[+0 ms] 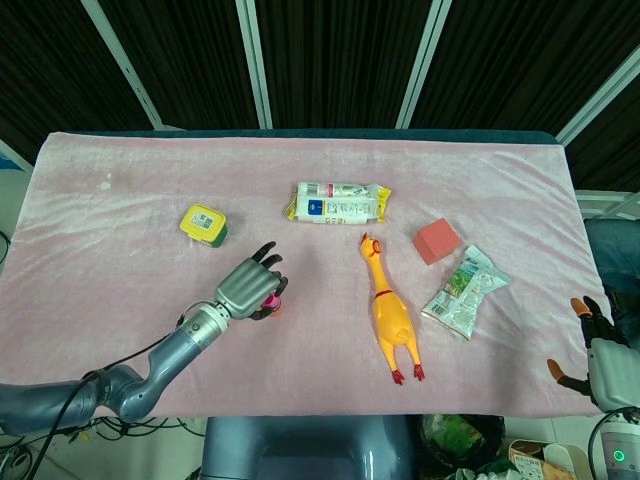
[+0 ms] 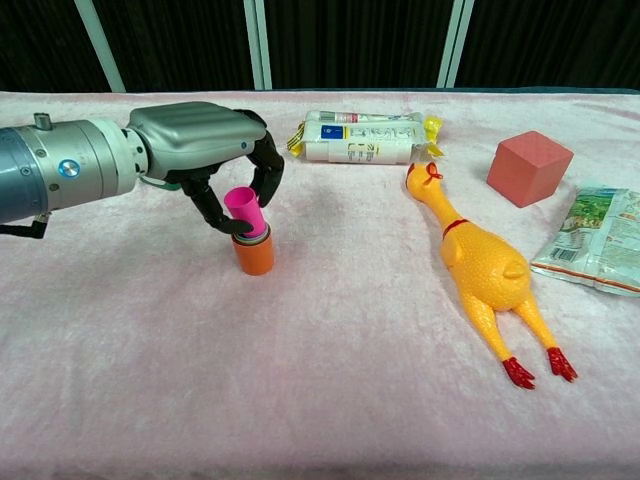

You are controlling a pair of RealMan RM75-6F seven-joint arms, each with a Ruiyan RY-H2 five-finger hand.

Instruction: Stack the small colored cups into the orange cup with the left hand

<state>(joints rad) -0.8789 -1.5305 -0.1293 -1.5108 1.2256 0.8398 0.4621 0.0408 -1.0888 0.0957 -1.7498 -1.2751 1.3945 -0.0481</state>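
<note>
Table (image 1: 300,400) covered edge to edge with pink plush cloth (image 1: 120,230), lightly creased. Behind table: dark ribbed wall panels (image 1: 330,60) split by pale slanted frame bars (image 1: 252,60). Lighting even, soft. Clutter visible on floor below table's near edge, details unclear.

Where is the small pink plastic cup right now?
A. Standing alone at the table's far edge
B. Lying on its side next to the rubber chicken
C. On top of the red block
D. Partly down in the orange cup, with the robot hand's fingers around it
D: in the chest view the small pink plastic cup sits partly down in the orange plastic cup, with the left robot hand holding it.
</note>
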